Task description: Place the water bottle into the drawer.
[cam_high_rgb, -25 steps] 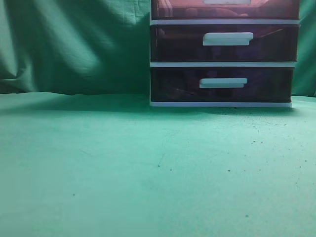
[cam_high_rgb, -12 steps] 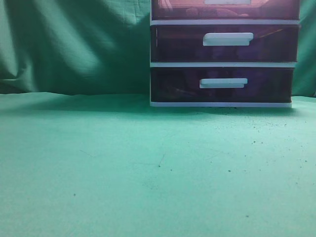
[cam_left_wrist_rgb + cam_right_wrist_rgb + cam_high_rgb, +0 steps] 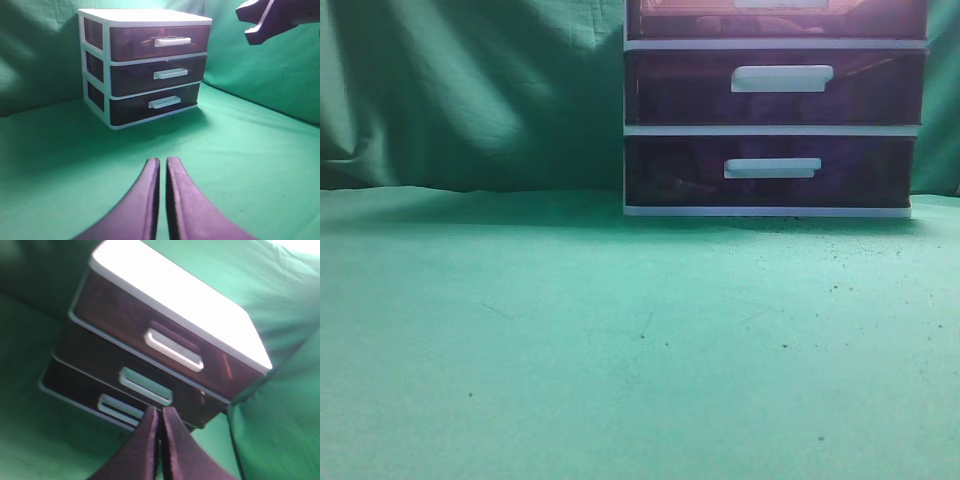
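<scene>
1. I see a white-framed three-drawer unit point(image 3: 145, 65) standing toward the far edge of the table point(image 3: 620, 340), which is covered in green cloth, with a green cloth backdrop point(image 3: 470, 90) behind it.
2. The drawer point(image 3: 157, 42), the topmost one, has a reddish-purple translucent front and a white bar handle point(image 3: 172, 41). It sits flush with the frame, pushed in.
3. My left gripper point(image 3: 163, 170) is low over the cloth, well short of the unit, its two dark fingers pressed together on nothing.
4. My right gripper point(image 3: 160, 420) hangs high in front of the unit, tilted, its fingers also together and empty.
5. I cannot find the water bottle in any view.
6. Two darker purple drawers point(image 3: 775, 130) sit below the top one.
</scene>
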`<state>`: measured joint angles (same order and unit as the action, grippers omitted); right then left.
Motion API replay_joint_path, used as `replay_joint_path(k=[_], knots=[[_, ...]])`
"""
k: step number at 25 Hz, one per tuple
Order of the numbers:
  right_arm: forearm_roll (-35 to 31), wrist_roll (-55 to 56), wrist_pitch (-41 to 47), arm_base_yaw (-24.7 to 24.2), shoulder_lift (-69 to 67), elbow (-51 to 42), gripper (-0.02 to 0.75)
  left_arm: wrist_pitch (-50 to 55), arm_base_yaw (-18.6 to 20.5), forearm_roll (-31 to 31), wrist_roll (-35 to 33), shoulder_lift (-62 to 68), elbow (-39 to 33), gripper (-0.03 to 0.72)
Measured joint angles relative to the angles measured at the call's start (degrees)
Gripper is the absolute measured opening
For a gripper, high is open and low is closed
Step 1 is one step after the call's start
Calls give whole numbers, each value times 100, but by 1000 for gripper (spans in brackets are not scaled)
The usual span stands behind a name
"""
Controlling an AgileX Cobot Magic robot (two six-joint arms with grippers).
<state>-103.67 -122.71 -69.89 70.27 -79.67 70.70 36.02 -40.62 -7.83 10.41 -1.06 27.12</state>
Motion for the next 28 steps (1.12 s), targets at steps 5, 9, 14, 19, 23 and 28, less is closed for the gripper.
replay_joint_path(k=[5, 9, 14, 19, 23, 28], knots=[[0, 0, 0, 410, 10, 0, 0, -792, 0, -10, 66, 0, -842, 0], [0, -11, 0, 659, 10, 0, 0, -863, 0, -10, 95, 0, -1355, 0], [0, -11, 0, 765, 10, 0, 0, -878, 0, -10, 133, 0, -1840, 0], [0, -1, -9, 765, 10, 0, 0, -895, 0, -10, 133, 0, -2053, 0], [0, 184, -9, 765, 10, 0, 0, -906, 0, -10, 144, 0, -2053, 0], [0, 457, 23, 765, 10, 0, 0, -906, 0, -10, 155, 0, -2053, 0]])
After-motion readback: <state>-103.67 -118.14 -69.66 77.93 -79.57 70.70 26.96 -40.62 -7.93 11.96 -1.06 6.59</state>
